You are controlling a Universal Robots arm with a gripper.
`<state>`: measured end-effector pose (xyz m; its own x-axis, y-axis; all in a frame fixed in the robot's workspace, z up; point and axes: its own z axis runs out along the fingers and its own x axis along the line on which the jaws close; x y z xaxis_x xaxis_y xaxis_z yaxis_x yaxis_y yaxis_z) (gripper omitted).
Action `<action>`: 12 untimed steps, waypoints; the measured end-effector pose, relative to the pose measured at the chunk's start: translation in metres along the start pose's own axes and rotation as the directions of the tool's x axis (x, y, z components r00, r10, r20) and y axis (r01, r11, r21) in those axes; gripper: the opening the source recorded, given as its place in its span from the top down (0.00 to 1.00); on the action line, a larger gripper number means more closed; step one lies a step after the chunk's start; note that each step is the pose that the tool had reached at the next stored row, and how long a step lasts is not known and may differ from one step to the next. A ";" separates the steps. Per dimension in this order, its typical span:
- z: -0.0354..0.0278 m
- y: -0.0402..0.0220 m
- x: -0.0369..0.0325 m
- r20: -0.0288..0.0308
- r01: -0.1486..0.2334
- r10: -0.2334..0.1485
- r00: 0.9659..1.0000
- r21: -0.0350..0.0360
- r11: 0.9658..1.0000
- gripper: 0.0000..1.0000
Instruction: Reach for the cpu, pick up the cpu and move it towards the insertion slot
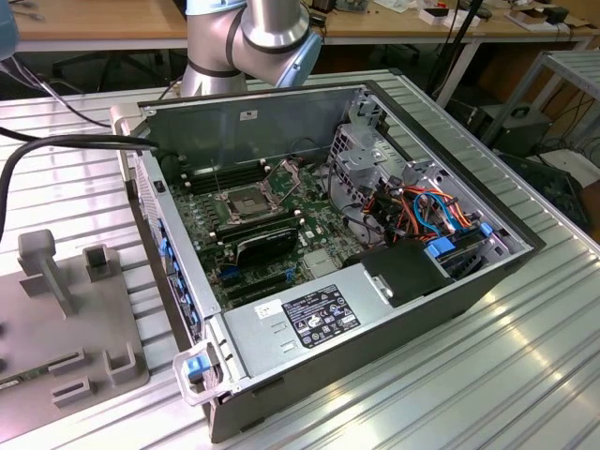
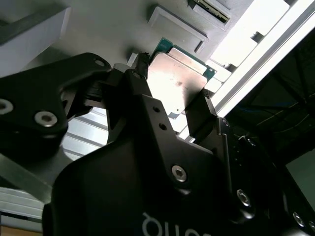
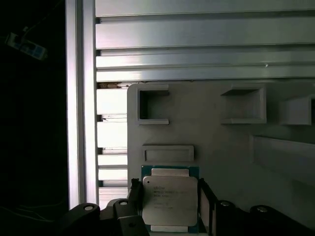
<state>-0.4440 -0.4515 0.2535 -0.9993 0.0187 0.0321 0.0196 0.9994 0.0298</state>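
Gripper (image 3: 169,197): closed on the cpu (image 3: 170,201). In both wrist views its two black fingers (image 3: 204,196) press against opposite edges of the chip.
Cpu: a flat square with a pale metal face and a thin green rim, held between the fingertips over the grey fixture (image 3: 221,147). It sits close to the fixture's edge, just beside a shallow rectangular recess (image 3: 168,153). I cannot tell whether it is lifted clear of the fixture's surface.
Grey fixture: lies flat on the ribbed aluminium table (image 3: 197,44) and carries upright posts and square pockets.
Computer case (image 1: 394,319): open, and stands just to the exterior view's right of the grey fixture.
Insertion slot (image 1: 246,202): on the green board inside the case, well apart from the grey fixture. It has a shiny metal frame and a dark centre.
Arm (image 1: 262,37): its silver and blue joints show behind the case, farther back than the grey fixture.
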 end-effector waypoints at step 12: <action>-0.0112 0.0003 0.0004 0.000 0.000 0.000 1.000 0.000 1.000 0.45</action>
<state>-0.4440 -0.4514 0.2648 -0.9993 0.0187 0.0320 0.0197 0.9994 0.0299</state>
